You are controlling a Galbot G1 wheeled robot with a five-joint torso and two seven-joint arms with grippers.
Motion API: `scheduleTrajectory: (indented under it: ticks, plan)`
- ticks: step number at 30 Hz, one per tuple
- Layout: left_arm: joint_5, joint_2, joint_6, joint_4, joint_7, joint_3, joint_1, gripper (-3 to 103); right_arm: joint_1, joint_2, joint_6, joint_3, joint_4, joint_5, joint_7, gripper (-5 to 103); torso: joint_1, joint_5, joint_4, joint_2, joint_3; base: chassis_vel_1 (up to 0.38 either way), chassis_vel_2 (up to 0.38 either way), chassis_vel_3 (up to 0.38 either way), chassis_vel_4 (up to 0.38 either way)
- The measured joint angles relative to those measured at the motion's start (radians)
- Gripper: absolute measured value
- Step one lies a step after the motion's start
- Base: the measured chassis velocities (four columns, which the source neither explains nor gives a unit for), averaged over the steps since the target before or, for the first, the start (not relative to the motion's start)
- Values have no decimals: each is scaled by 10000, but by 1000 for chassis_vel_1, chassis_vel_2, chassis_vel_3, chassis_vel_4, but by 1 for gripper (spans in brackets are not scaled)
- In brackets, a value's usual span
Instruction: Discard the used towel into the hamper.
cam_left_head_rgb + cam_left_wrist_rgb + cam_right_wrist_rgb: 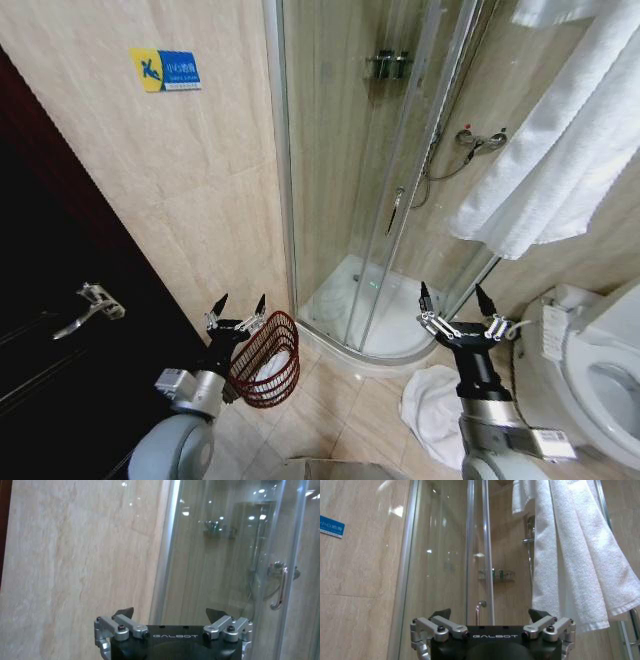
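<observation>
The room is a small bathroom with a shiny beige tile floor (350, 415) and smooth stone-look walls. A curved glass shower (370, 180) stands at the far middle. A dark door (50, 330) with a metal handle is on the left, and a white toilet (590, 370) is on the right. A thick, fluffy white towel (560, 150) hangs high on the right. Another white towel (430, 400) lies crumpled on the floor, near the toilet. The hamper (268, 360) is oval, dark red wire, and sits on the floor by the left wall with something white inside. The left gripper (237, 305) is raised just beside the hamper, fingers apart, holding nothing. The right gripper (457, 297) is raised above the floor towel, fingers apart too.
</observation>
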Motion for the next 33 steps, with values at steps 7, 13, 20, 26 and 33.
scheduleTrajectory:
  ticks: [7,13,20,26,33]
  plan:
    - [191,-17,17,-58,121,33,274,98,9,0,-27,-50,-4,-36,-16,100,0,-2,0,0,0,0,0,0,0]
    - [289,-70,26,-36,167,67,312,98,-22,5,0,-40,-7,-41,-25,100,0,-3,0,0,0,0,0,0,0]
    - [329,-142,26,-4,234,89,325,98,-38,25,69,-24,-11,-36,-33,100,0,-3,0,0,0,0,0,0,0]
    - [384,-138,27,10,348,60,333,98,-50,74,142,-42,-12,-48,-51,100,0,-3,0,0,0,0,0,0,0]
    - [393,-138,27,20,361,52,333,97,-63,81,215,-37,-12,-35,-53,100,0,-3,0,0,0,0,0,0,0]
